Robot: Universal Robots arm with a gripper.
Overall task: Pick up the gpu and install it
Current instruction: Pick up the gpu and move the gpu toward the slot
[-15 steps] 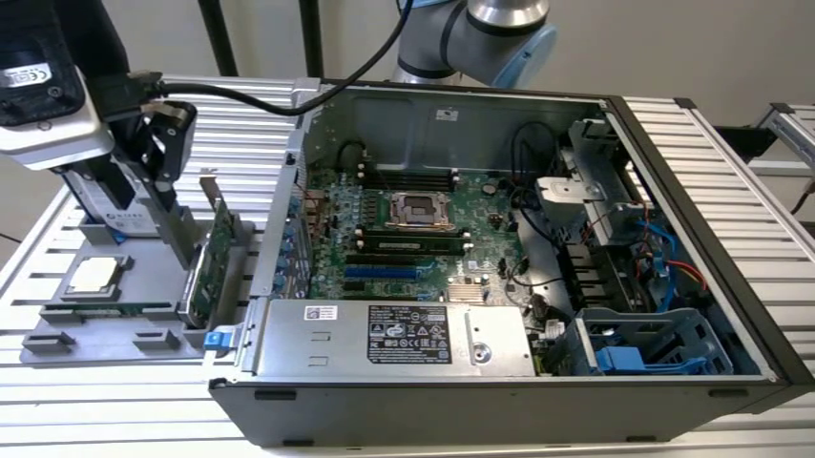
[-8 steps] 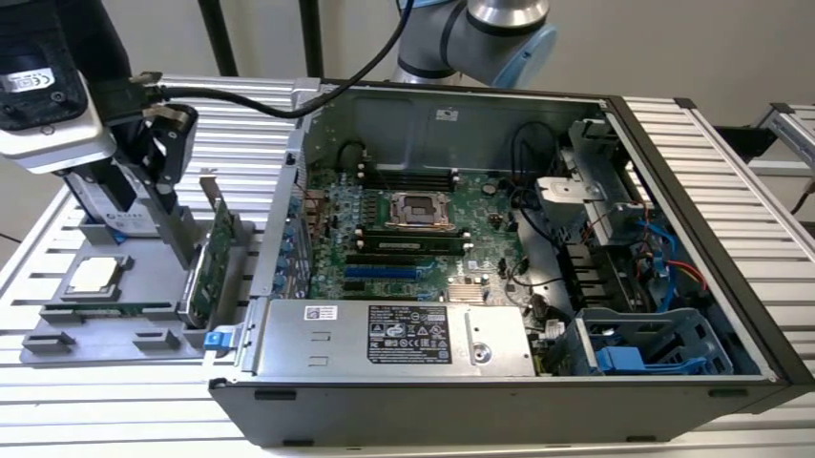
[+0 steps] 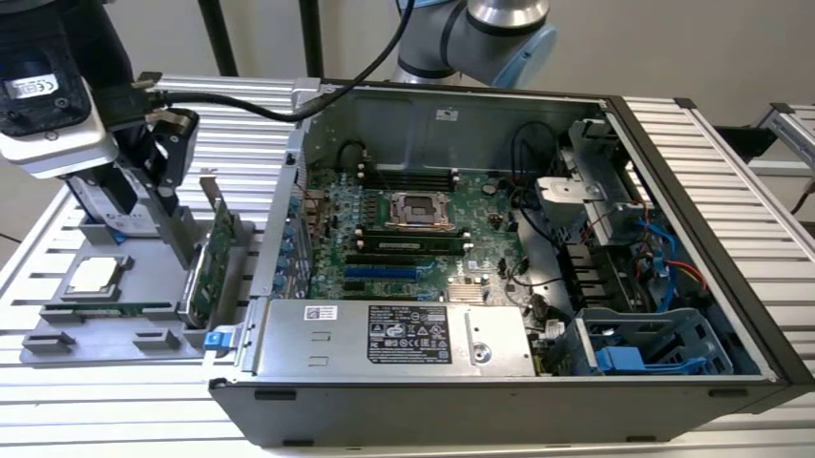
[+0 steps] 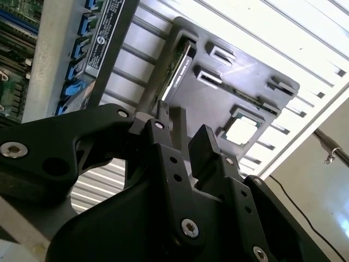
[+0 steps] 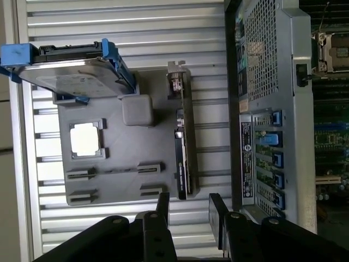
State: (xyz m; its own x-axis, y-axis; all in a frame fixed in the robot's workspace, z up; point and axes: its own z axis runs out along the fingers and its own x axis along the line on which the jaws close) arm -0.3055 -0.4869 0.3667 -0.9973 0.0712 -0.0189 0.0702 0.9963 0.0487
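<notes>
We find the gripper (image 3: 168,181) at the upper left of the exterior view, hanging over a grey tray (image 3: 57,339) that lies on the slatted tabletop (image 3: 726,143) beside the open computer case (image 3: 510,401). In both wrist views its two black fingers (image 5: 163,204) stand apart with a clear gap and nothing between them, so we record it as parted and empty. The gpu (image 3: 210,258) stands on its long edge in a slot of the tray, on the side nearest the case wall. Its green board shows in the exterior view, and its dark edge and metal end bracket show in the first wrist view (image 5: 182,142). In the first wrist view the gap between the fingers lines up roughly with the card, but the card is apart from both fingers. We cannot judge how far above it the gripper hangs. The second wrist view shows the card (image 4: 177,71) beyond the fingertips, again untouched. On the same tray we note a hard drive (image 5: 71,68) in a blue frame, propped at a tilt, and a square processor chip (image 5: 86,139) lying flat in its recess, both well apart from the card. Inside the case, at the centre of the exterior view, the motherboard (image 3: 407,219) lies exposed. The card is not seated on it. The arm (image 3: 497,29) enters at the top centre of that view.
</notes>
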